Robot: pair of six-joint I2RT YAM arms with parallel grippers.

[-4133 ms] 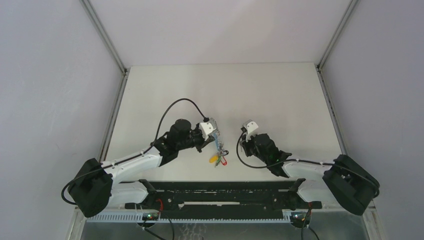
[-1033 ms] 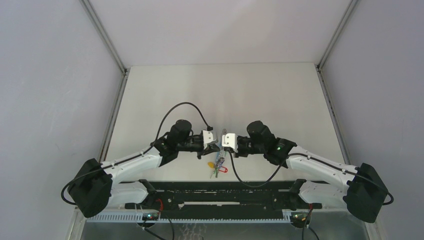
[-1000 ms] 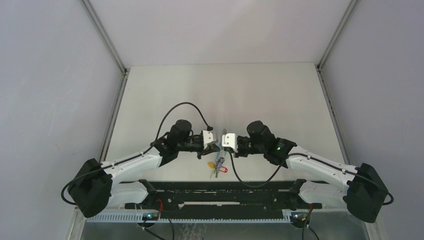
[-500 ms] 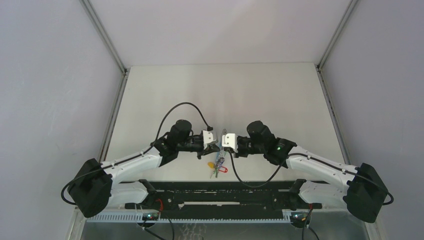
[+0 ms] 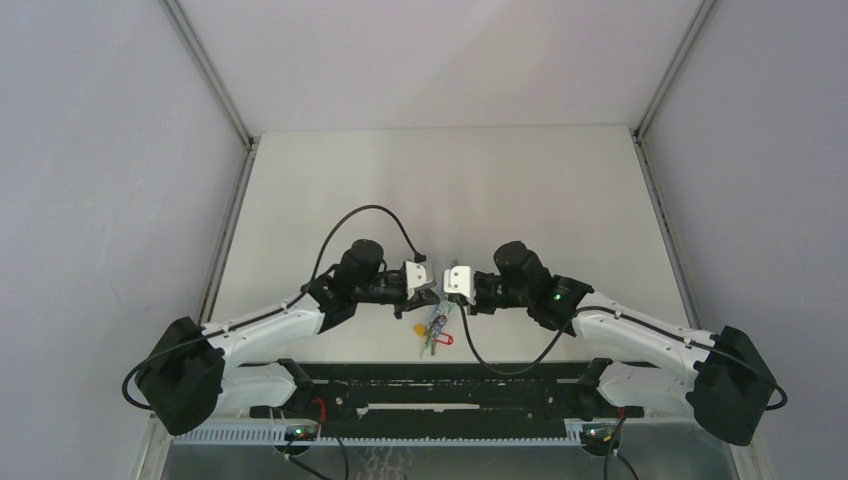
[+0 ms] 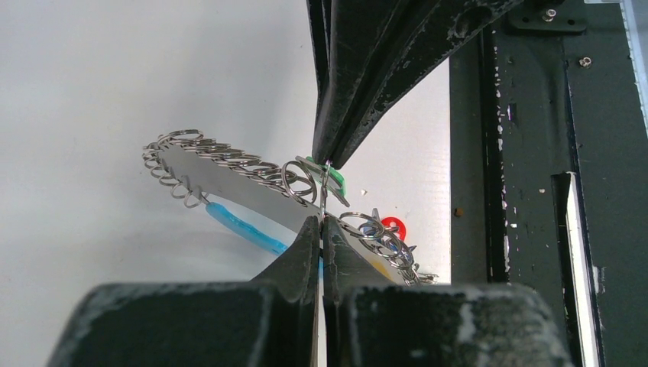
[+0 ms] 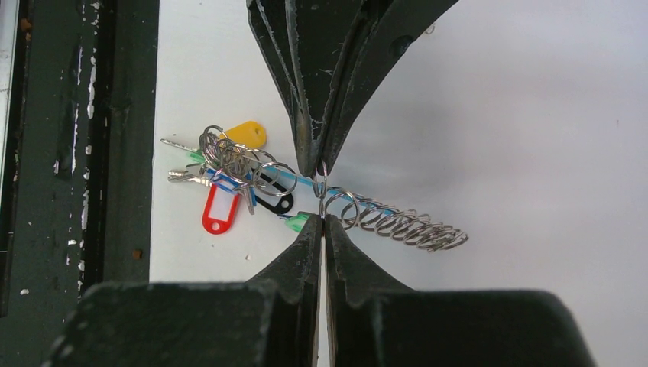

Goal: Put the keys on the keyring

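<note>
My left gripper [image 5: 433,292] and right gripper [image 5: 445,292] meet tip to tip above the table's near middle. The right is shut on the green-headed key, the left on a small split ring [image 6: 325,187] of the keyring [image 6: 206,157], a chain of metal rings with a blue band [image 6: 244,229]. In the left wrist view my own fingertips [image 6: 313,229] pinch the ring from below. In the right wrist view my fingertips [image 7: 312,229] pinch the green-headed key. The green key head [image 7: 298,222] sits beside the right fingertips. The yellow key head [image 7: 246,134] hangs in the bunch [image 5: 434,326], which dangles below the grippers.
A red tag [image 7: 215,210] and a black tag [image 7: 273,202] hang in the same bunch. The black base rail [image 5: 440,385] runs along the near edge, just below the hanging keys. White table [image 5: 450,190] stretches behind, with grey walls on both sides.
Four seconds ago the right arm was off to the right; it has swung in, still shut, facing the left gripper. Over the last second almost nothing has moved.
</note>
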